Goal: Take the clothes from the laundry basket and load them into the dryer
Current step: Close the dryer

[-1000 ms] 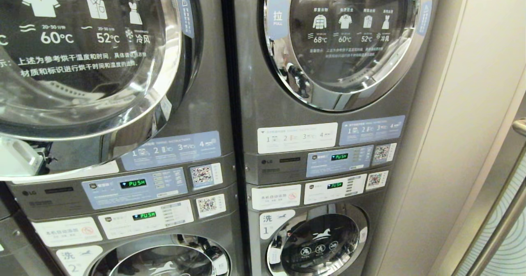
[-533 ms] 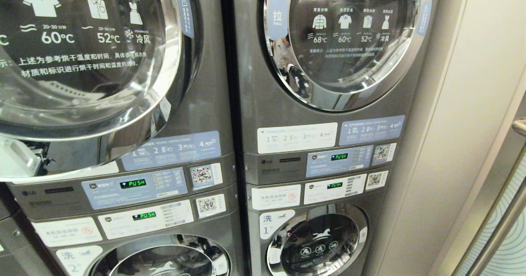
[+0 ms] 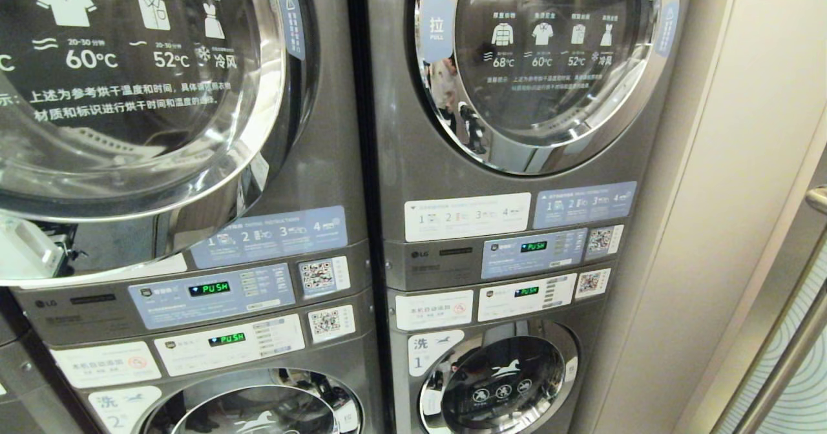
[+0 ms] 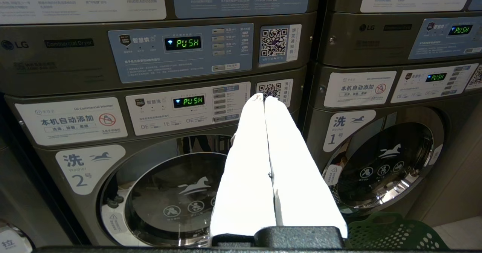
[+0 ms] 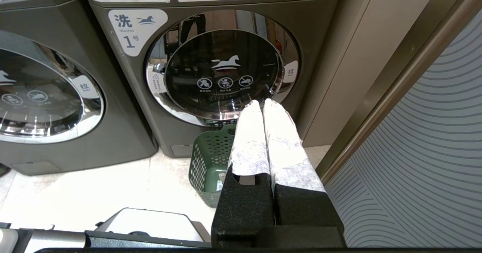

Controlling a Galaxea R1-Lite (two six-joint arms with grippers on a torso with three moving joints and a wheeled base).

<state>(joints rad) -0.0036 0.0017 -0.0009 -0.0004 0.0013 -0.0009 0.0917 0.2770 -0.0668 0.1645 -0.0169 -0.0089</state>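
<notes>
With both sets of jaws pressed together and holding nothing, you're at the very start: no clothes picked yet. The right gripper (image 5: 259,101) sits centre frame in its wrist view, pointed down toward the green basket (image 5: 211,162), which stands on the floor just in front of the lower right washer (image 5: 222,72). The left gripper (image 4: 263,96) hangs level in front of the control panels (image 4: 180,53), centre of its view; the basket's rim (image 4: 391,232) shows only at lower right there. Neither arm shows in the head view.

Whether the basket holds clothes can't be told from here; its inside is hidden behind the fingers.

My read on the step: get the right arm to the basket. Open the jaws before you drop in, come down over the basket mouth rather than the mesh wall, and grab deep enough to take a fold of cloth.

In the head view the left dryer door (image 3: 129,98), upper left, looks swung open, while the right dryer door (image 3: 536,66), upper centre, looks closed. Load the open one.
</notes>
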